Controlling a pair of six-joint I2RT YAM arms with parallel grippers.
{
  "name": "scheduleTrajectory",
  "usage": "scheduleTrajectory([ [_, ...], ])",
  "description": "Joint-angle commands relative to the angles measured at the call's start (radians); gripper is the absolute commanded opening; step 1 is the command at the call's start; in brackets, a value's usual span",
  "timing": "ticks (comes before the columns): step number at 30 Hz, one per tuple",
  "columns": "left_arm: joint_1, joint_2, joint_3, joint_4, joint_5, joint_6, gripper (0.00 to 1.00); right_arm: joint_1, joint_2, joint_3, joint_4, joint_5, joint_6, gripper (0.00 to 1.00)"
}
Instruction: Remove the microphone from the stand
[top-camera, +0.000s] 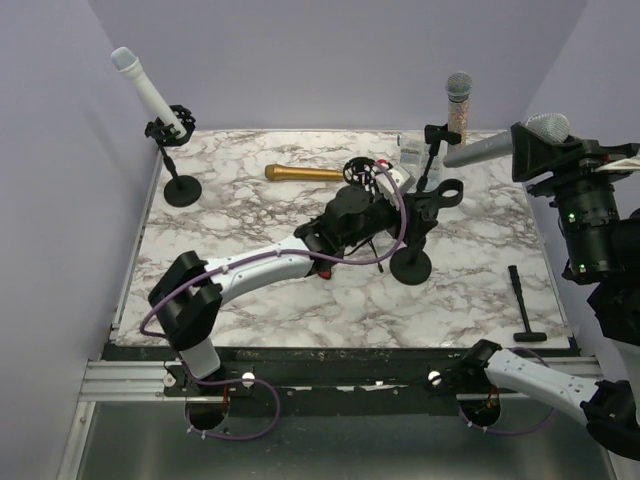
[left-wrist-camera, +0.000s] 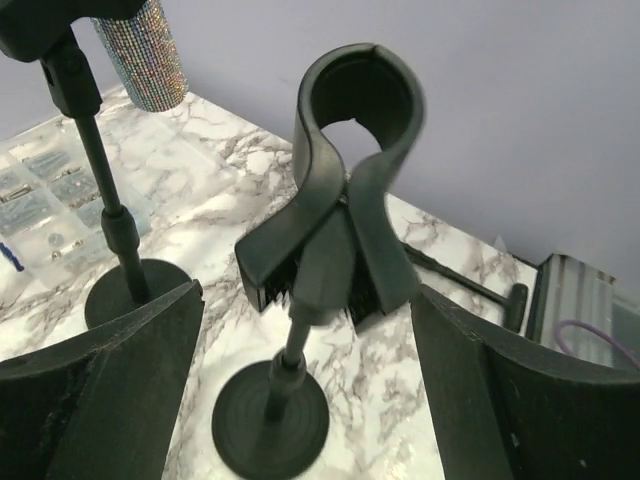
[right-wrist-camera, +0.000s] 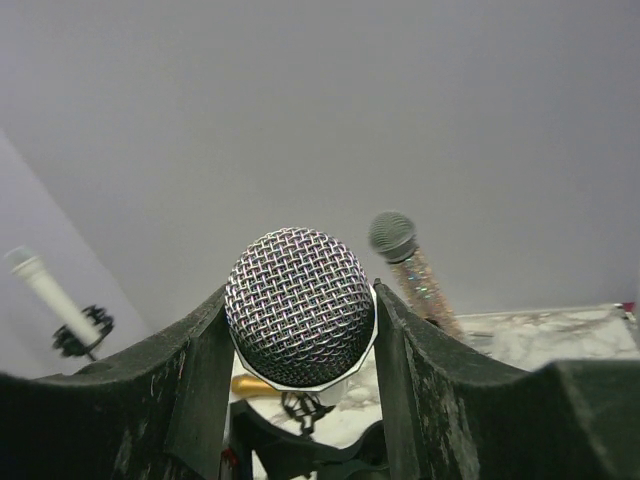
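Observation:
My right gripper (top-camera: 532, 150) is raised at the far right and shut on a grey microphone (top-camera: 490, 148). The microphone's mesh head (right-wrist-camera: 300, 305) sits between the fingers in the right wrist view, and its body points left, clear of the stand. The black stand (top-camera: 411, 264) is at mid-table and its clip (top-camera: 441, 194) is empty. In the left wrist view the empty clip (left-wrist-camera: 352, 110) and round base (left-wrist-camera: 270, 420) show. My left gripper (left-wrist-camera: 305, 320) is open, with a finger on each side of the stand's post, not touching it.
A white microphone (top-camera: 148, 88) sits in a stand at the back left. A gold microphone (top-camera: 303, 173) lies on the table. A glitter microphone (top-camera: 459, 100) stands at the back, also in the left wrist view (left-wrist-camera: 140, 50). A clear parts box (top-camera: 410, 160) and a black T-handle tool (top-camera: 520, 300) lie nearby.

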Motion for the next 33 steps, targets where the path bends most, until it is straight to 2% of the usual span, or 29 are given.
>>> scheduleTrajectory([
  [1,0.004,-0.191,0.001,-0.196,0.087,-0.018,0.84,0.000,0.038,0.013,-0.067,-0.202,0.137,0.01],
  [3,0.003,-0.259,-0.026,-0.260,0.116,-0.008,0.86,0.000,0.062,0.019,-0.075,-0.254,0.168,0.01],
  [7,0.003,-0.454,-0.190,-0.349,0.111,0.006,0.86,0.000,0.100,0.006,-0.075,-0.304,0.188,0.01],
  [12,0.003,-0.715,-0.352,-0.573,0.102,-0.006,0.85,0.000,0.191,0.020,-0.107,-0.434,0.200,0.01],
  [17,0.003,-0.918,-0.326,-0.848,0.156,0.013,0.85,0.001,0.273,0.015,-0.106,-0.648,0.209,0.01],
  [20,0.005,-1.032,-0.284,-0.908,0.138,0.003,0.86,0.000,0.339,0.027,-0.136,-0.776,0.222,0.01],
  [22,0.005,-1.102,-0.276,-0.883,0.067,-0.034,0.90,0.001,0.383,0.030,-0.157,-0.860,0.231,0.01],
  [23,0.005,-1.125,-0.272,-0.873,-0.025,-0.086,0.95,0.002,0.396,0.022,-0.157,-0.897,0.240,0.01],
  [24,0.006,-1.135,-0.269,-0.871,-0.144,-0.142,0.98,0.003,0.399,0.003,-0.144,-0.930,0.252,0.01],
  [26,0.010,-1.119,-0.244,-0.906,-0.295,-0.247,0.99,0.007,0.384,-0.067,-0.084,-0.960,0.290,0.01],
  [33,0.025,-0.918,-0.140,-1.020,-0.375,-0.310,0.98,0.024,0.402,-0.157,-0.025,-0.952,0.403,0.01],
])
